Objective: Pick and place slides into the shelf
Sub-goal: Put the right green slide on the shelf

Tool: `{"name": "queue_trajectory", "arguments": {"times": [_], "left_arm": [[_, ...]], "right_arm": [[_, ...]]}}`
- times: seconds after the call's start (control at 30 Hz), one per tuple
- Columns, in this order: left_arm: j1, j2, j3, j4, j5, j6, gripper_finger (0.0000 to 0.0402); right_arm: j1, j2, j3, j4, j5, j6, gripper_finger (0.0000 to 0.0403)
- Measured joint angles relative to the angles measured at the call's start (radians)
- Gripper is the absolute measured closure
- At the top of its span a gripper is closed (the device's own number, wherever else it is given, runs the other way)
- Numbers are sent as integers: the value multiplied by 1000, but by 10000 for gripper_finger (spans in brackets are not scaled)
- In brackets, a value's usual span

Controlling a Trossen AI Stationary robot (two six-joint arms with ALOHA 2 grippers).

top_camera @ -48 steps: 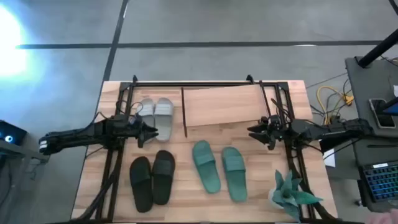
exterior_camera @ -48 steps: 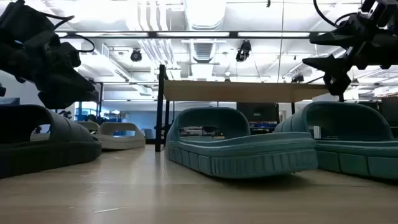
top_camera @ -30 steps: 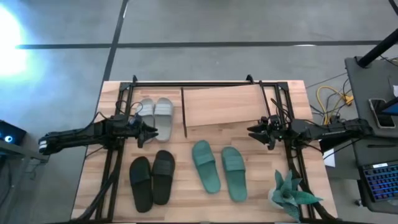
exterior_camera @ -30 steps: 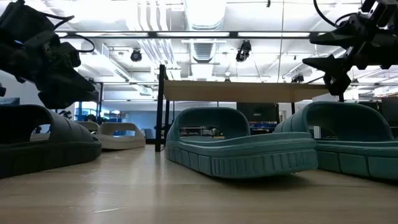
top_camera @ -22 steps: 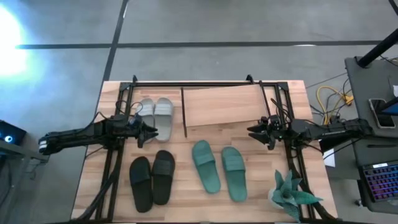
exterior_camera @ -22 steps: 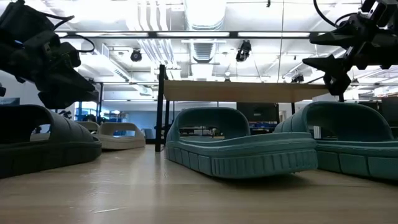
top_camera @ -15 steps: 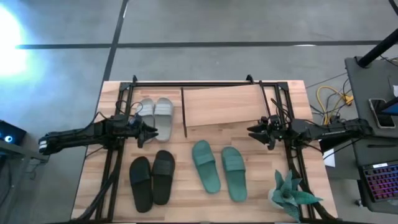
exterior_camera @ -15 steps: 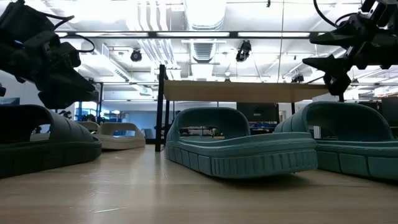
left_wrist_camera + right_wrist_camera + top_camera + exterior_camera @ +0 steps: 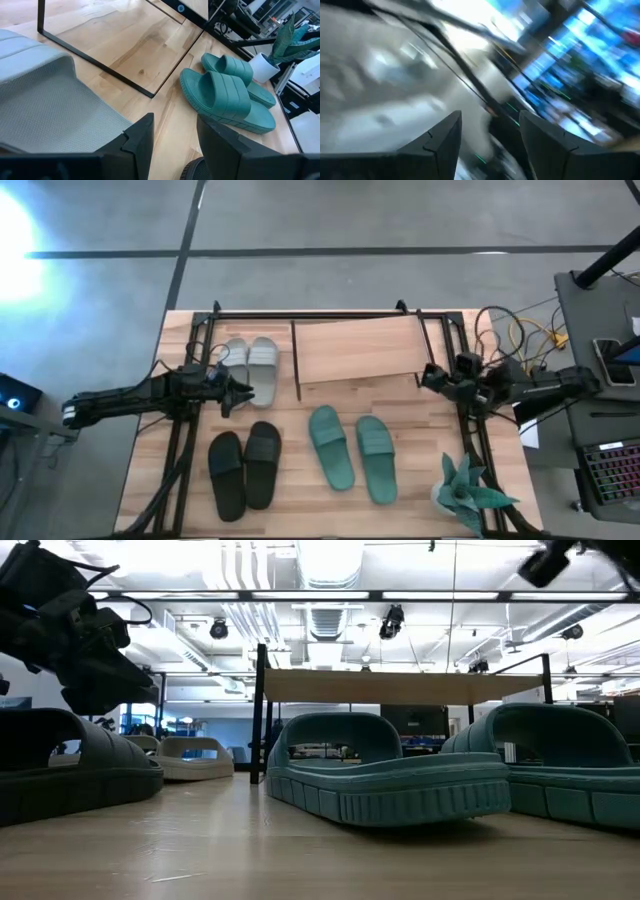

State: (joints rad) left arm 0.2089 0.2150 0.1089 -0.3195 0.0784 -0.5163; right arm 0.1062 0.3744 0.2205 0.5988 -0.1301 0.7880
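We found the left gripper (image 9: 240, 392) hovering just off the front edge of the light grey slides (image 9: 251, 364), its two dark fingers (image 9: 141, 141) spread apart with bare table showing between them and nothing held. In the left wrist view the grey footbed (image 9: 45, 100) of one of those slides filled the near side, close beside the fingers but not between them. The right gripper (image 9: 432, 377) sat at the shelf's right end, beside the black wire frame; its fingers (image 9: 442, 145) stood apart with only a blurred background between them, pinching nothing.

The shelf (image 9: 358, 348) itself was a pale wooden plank on thin black legs, standing at the back of the table. The light grey slides lay side by side just left of the shelf, outside its frame, toes pointing away from the table's front. The teal green slides (image 9: 351, 450) lay in front of the shelf, well apart from it, slightly angled, with wide ribbed straps and thick soles. The black slides (image 9: 244, 470) lay in front of the shelf and off to its left, beside the teal pair. A potted plant (image 9: 468, 495) stood in front of the shelf's right end, near the table's corner.
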Motion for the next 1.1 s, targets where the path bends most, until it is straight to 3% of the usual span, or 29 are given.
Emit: {"name": "queue_trajectory", "arguments": {"times": [0.07, 0.23, 0.33, 0.5, 0.67, 0.87, 0.97, 1.1], "left_arm": [[0, 0, 0, 0, 0, 0, 267], [0, 0, 0, 0, 0, 0, 267], [0, -1, 0, 0, 0, 0, 267], [0, 0, 0, 0, 0, 0, 267], [0, 0, 0, 0, 0, 0, 267], [0, -1, 0, 0, 0, 0, 267], [0, 0, 0, 0, 0, 0, 267], [0, 0, 0, 1, 0, 0, 267]], "right_arm": [[38, 60, 135, -296, 63, -93, 211], [172, 333, 504, -852, 313, -310, 211], [226, 526, 725, -1209, 520, -293, 211], [245, 847, 1000, -1642, 669, -209, 211], [237, 1146, 1280, -1872, 650, -150, 211], [341, 1398, 1547, -2064, 705, -295, 211], [407, 1474, 1613, -2180, 729, -287, 211], [505, 1494, 1596, -2132, 726, -269, 211]]}}
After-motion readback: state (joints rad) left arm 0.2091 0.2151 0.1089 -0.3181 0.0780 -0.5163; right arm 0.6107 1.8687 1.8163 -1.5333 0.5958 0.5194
